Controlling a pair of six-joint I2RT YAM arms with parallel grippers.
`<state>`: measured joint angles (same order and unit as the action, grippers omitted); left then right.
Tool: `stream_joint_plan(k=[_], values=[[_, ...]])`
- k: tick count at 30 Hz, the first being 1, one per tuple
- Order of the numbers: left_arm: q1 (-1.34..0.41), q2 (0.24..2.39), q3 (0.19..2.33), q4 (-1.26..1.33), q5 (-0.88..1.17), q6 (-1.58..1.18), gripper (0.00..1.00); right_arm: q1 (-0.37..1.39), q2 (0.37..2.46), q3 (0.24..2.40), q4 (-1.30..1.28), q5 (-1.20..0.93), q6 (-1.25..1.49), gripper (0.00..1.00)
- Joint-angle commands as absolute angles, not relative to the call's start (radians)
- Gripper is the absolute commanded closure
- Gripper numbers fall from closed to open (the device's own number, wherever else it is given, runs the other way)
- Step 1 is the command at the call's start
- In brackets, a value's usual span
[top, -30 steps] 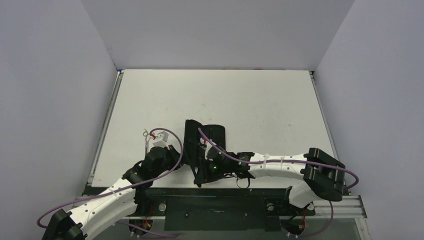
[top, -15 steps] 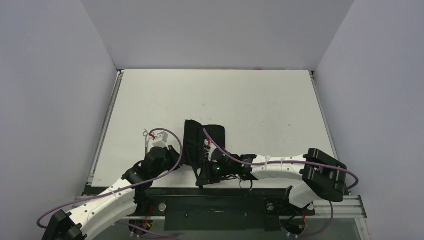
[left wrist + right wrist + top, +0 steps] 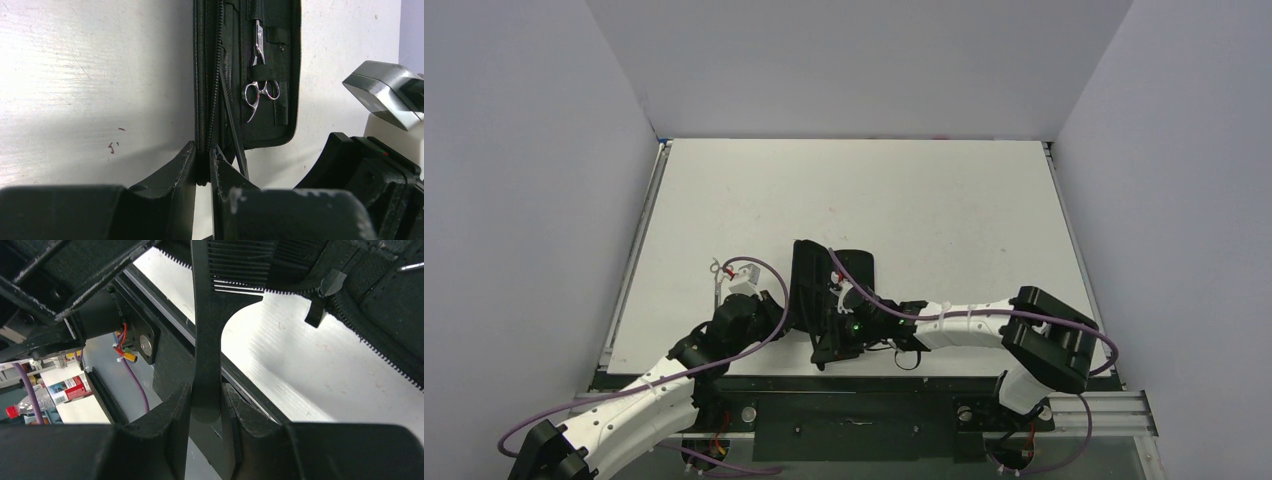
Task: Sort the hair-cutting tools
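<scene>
Left end effector [image 3: 203, 159]: closed, clamped on the raised cover edge of the flat black rectangular zip case [image 3: 287, 60], which lies by the near edge of the desk [image 3: 924, 200], left of centre. Thin silver metal scissors [image 3: 257, 57] are seen strapped inside. Slim black plastic comb [image 3: 206, 340] is pinched at its handle by the right end effector [image 3: 206, 392], teeth at the case mouth. Judged: cover best held steady, comb fed in alongside the scissors. Near edge is close. Room is left toward the far and right edges.
</scene>
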<state>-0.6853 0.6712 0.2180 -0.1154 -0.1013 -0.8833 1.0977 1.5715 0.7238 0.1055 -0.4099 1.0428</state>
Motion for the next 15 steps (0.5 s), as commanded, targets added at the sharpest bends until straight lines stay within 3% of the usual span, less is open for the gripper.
stream_joint_plan(k=[1, 15], values=[[-0.685, 0.663, 0.217, -0.084, -0.102, -0.880, 1.00, 1.082, 1.592, 0.769, 0.176, -0.437, 1.060, 1.00], [-0.684, 0.675, 0.203, -0.066, -0.074, -0.886, 1.00, 1.043, 1.653, 0.841, 0.181, -0.459, 1.035, 1.00]])
